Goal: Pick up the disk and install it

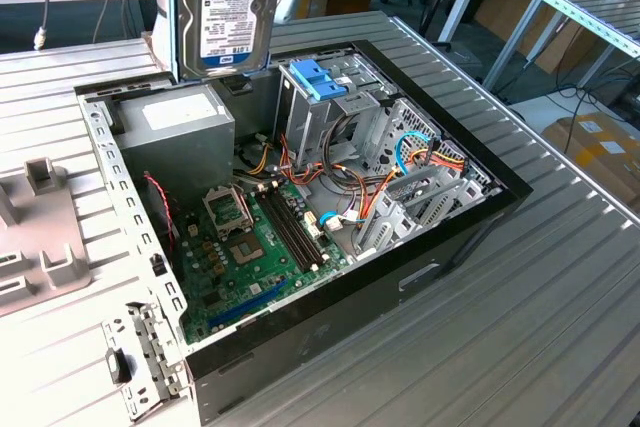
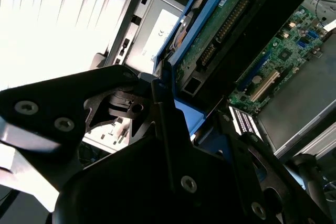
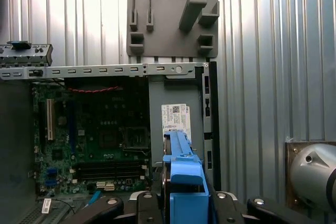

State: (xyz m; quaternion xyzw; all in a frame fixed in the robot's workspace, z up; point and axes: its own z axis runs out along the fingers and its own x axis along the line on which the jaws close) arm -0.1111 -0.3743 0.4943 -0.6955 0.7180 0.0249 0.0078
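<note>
Ribbed grey metal surface [image 1: 540, 327] carries an open black computer case [image 1: 330, 302]. The flat dark disk with blue plastic rails [image 1: 225, 7] hangs upright over the grey power-supply box [image 1: 175, 122], with the black gripper [image 2: 165, 85] clamped on its blue end. Risk: the plastic rail slips in the grip, or a misaligned disk catches the grey metal drive cage [image 1: 320, 117]. The exterior view gives the label face; the second wrist view gives the circuit-board side and the grip.
</note>
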